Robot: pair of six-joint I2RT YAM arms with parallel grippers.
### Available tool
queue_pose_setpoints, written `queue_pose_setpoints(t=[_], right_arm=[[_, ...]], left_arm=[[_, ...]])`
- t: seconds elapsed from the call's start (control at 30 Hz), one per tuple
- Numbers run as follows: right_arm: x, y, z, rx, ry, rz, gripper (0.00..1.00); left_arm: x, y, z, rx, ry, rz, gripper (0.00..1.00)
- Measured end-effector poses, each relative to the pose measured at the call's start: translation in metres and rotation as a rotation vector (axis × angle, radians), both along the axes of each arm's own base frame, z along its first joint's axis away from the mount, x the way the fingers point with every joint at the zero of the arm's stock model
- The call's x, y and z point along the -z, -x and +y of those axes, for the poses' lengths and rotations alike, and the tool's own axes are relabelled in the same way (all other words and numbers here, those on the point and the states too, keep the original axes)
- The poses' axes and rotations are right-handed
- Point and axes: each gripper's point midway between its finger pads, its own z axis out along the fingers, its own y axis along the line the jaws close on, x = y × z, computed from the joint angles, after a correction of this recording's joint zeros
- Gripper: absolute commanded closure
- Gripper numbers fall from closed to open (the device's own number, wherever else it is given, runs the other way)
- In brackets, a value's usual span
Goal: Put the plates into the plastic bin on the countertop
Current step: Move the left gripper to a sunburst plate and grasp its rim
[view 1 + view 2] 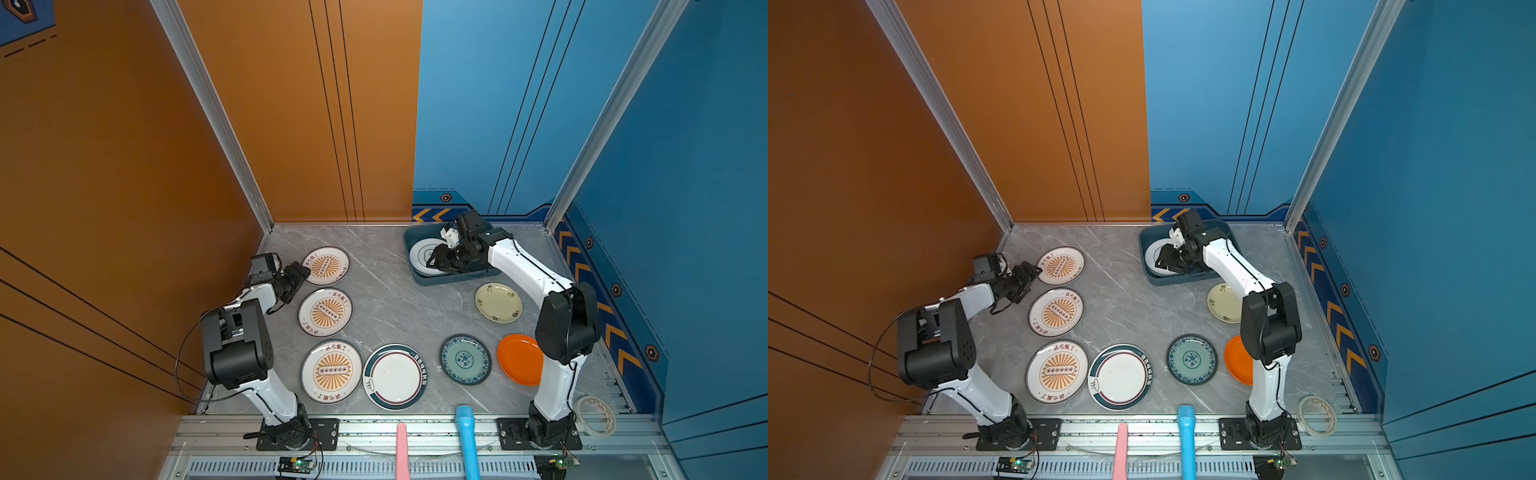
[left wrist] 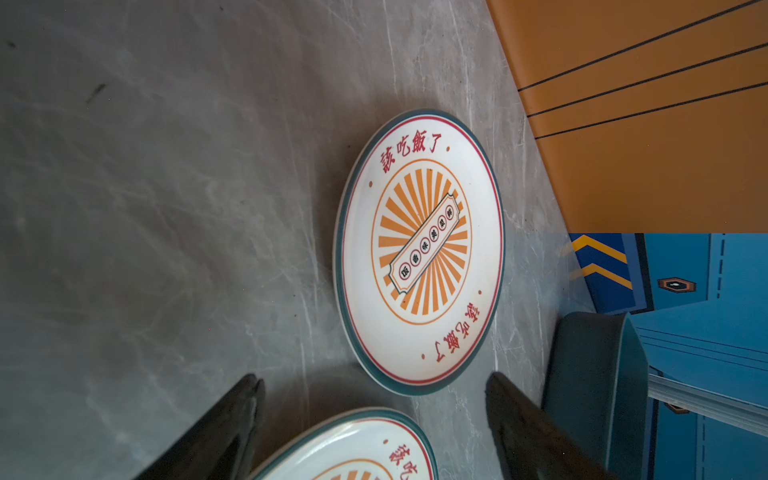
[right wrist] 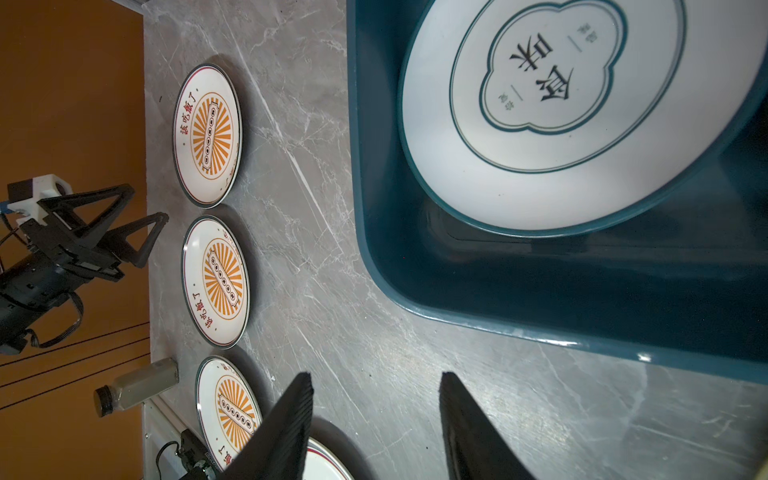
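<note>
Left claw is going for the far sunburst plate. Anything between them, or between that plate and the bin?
Nothing between left claw and far sunburst plate. Bare countertop leads to the bin, but the right claw hangs over it.

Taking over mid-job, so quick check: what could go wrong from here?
The left gripper stands open at the far sunburst plate; that plate lies flat on the countertop, so the grip may slip off its rim or nudge the next sunburst plate close beside it. The white plate fills part of the bin; a dropped plate could clatter onto it.
</note>
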Motion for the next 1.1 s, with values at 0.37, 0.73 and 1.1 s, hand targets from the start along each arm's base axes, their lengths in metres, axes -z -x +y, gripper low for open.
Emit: queue_pose_setpoints(t=[0.37,0.73,1.1], right_arm=[[0.011,0.006,0.001,-0.010,-0.011,0.020,0.48],[0.011,0.008,0.001,-0.011,-0.012,0.023,0.48],[0.011,0.012,-0.001,-0.010,-0.013,0.022,0.48]], left_arm=[[0.015,-0.032,0.010,-0.019,0.017,-0.016,0.37],[0.039,-0.041,0.011,-0.019,0.028,-0.003,0.48],[0.043,-0.054,0.006,0.002,0.038,-0.053,0.63]])
